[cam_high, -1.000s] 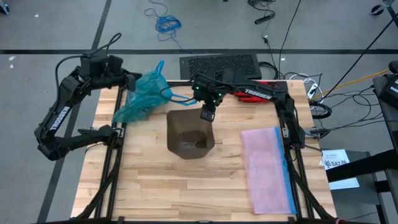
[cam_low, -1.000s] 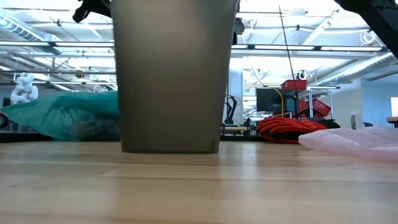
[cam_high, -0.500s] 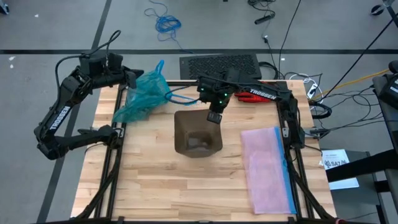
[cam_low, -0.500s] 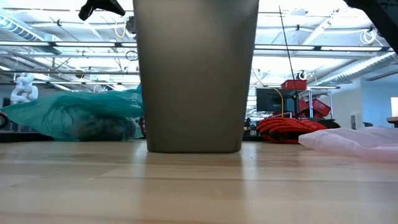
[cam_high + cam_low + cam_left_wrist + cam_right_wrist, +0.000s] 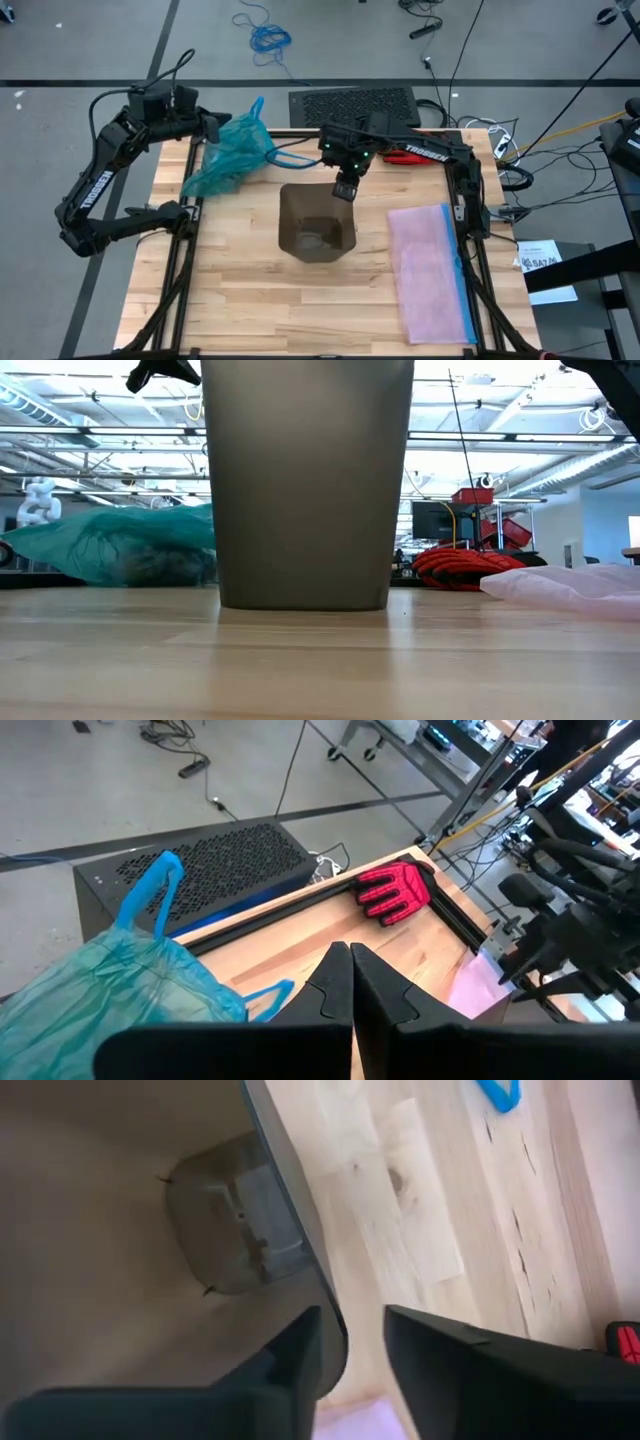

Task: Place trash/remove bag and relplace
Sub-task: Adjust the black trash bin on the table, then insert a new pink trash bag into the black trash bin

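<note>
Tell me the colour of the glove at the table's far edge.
The glove is red with black, clearest in the left wrist view.

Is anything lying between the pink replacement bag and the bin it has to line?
Nothing visible does. The pink bag lies flat on the table's right side, with bare wood between it and the bin. The right gripper straddles the bin's far rim; the teal bag lies at the far left, by the left gripper.
</note>
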Robot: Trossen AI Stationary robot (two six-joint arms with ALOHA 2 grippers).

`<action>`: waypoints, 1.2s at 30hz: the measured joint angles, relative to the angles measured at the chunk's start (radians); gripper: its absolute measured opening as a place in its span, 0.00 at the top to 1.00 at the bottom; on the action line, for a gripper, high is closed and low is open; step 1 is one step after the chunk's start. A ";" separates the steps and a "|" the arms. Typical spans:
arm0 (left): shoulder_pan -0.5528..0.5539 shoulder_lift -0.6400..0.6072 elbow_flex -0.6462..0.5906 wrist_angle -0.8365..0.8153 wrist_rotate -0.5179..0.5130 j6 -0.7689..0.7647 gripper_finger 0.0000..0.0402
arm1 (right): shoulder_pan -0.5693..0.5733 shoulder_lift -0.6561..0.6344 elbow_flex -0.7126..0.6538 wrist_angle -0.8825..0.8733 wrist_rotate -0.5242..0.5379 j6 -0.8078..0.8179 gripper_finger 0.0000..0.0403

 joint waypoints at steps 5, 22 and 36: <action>0.000 0.000 0.000 -0.011 0.001 0.018 1.00 | -0.019 -0.036 0.000 0.000 -0.005 -0.011 0.60; 0.000 -0.045 0.000 -0.051 0.002 0.046 1.00 | -0.314 -0.180 -0.319 0.000 -0.058 -0.271 0.54; 0.000 -0.068 0.000 -0.055 0.002 0.052 1.00 | -0.345 -0.480 -1.060 -0.002 -0.155 -0.412 0.54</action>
